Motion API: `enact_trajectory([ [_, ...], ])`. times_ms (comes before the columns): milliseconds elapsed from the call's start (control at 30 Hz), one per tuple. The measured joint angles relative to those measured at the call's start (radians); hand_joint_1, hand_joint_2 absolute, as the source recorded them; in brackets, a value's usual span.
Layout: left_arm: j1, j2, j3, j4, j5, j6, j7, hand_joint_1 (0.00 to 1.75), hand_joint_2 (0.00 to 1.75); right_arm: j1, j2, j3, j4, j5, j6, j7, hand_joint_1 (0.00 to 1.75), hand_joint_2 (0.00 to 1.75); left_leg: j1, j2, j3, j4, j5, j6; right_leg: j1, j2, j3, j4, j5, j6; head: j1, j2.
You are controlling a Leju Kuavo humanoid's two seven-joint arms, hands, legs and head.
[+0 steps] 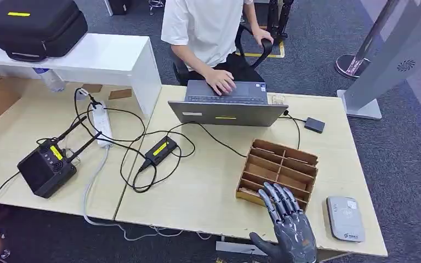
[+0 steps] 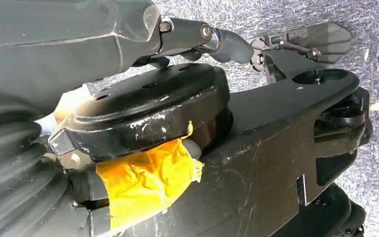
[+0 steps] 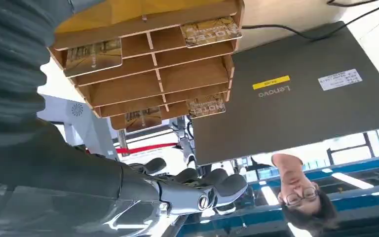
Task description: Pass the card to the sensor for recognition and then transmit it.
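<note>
Head view: right hand (image 1: 288, 224) rises from the worktop's (image 1: 208, 186) near edge, palm down, its fingers (image 1: 277, 198) straight and slightly fanned, tips over the near rim of the wooden card rack (image 1: 278, 172). It holds nothing. The rack lies flat toward the near right part of the worktop, its slots divided by thin slats. Just right of the hand, close to the near right corner, sits the grey card reader (image 1: 346, 218). An open laptop (image 1: 227, 105) stands at the far edge, a person's hand (image 1: 220, 81) on its keyboard. On the left half lie a white power strip (image 1: 102, 124), tangled black cables (image 1: 137, 159) and a black antenna box (image 1: 47, 167).

Left wrist view: left hand (image 2: 217, 42) hangs by dark robot parts above grey carpet; it is released, not clenched.

Right wrist view: the right hand's fingers (image 3: 217, 185) reach forward, loosely bent, grasping nothing. The rack's slots face the camera, with cards (image 3: 93, 55) resting in several compartments at both ends. The laptop's grey lid (image 3: 296, 98) stands just behind the rack.
</note>
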Motion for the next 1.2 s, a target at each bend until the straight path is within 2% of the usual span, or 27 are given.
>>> enact_trajectory([
  [100, 0.0, 0.0, -0.001, 0.0, 0.0, 0.0, 0.0, 0.0, 1.75, 0.0, 0.003, -0.001, 0.001, 0.0, 0.0, -0.005, 0.0, 1.75, 0.0, 0.0, 0.0, 0.0, 0.0, 0.0, 0.0, 0.0, 0.0, 0.0, 0.0, 0.0, 0.0, 0.0],
  [167, 0.0, 0.0, -0.003, 0.0, 0.002, 0.0, 0.0, 0.0, 1.75, 0.004, 0.016, -0.018, 0.0, -0.001, 0.0, -0.044, 0.0, 1.75, 0.0, 0.0, 0.0, 0.0, 0.0, 0.0, 0.0, 0.0, 0.0, 0.0, 0.0, 0.0, 0.0, 0.0],
  [267, -0.001, 0.0, -0.009, 0.0, 0.003, -0.001, 0.002, 0.0, 1.75, 0.007, 0.034, -0.049, 0.0, 0.002, -0.002, -0.067, 0.0, 1.75, 0.0, 0.0, 0.0, 0.0, 0.0, 0.0, 0.0, 0.0, 0.0, 0.0, 0.0, 0.0, 0.0, 0.0],
  [567, -0.003, 0.002, -0.019, 0.0, 0.004, -0.006, 0.003, 0.0, 1.75, 0.011, 0.128, -0.213, 0.036, 0.011, -0.002, -0.175, 0.0, 1.75, 0.0, 0.0, 0.0, 0.0, 0.0, 0.0, 0.0, 0.0, 0.0, 0.0, 0.0, 0.0, 0.0, 0.0],
  [800, -0.005, 0.003, -0.026, 0.0, 0.005, -0.006, 0.003, 0.0, 1.75, 0.012, 0.159, -0.267, 0.061, 0.018, -0.002, -0.181, 0.0, 1.75, 0.0, 0.0, 0.0, 0.0, 0.0, 0.0, 0.0, 0.0, 0.0, 0.0, 0.0, 0.0, 0.0, 0.0],
  [1200, -0.005, 0.003, -0.028, 0.0, 0.005, -0.007, 0.003, 0.0, 1.75, 0.012, 0.172, -0.279, 0.074, 0.022, -0.002, -0.174, 0.0, 1.75, 0.0, 0.0, 0.0, 0.0, 0.0, 0.0, 0.0, 0.0, 0.0, 0.0, 0.0, 0.0, 0.0, 0.0],
])
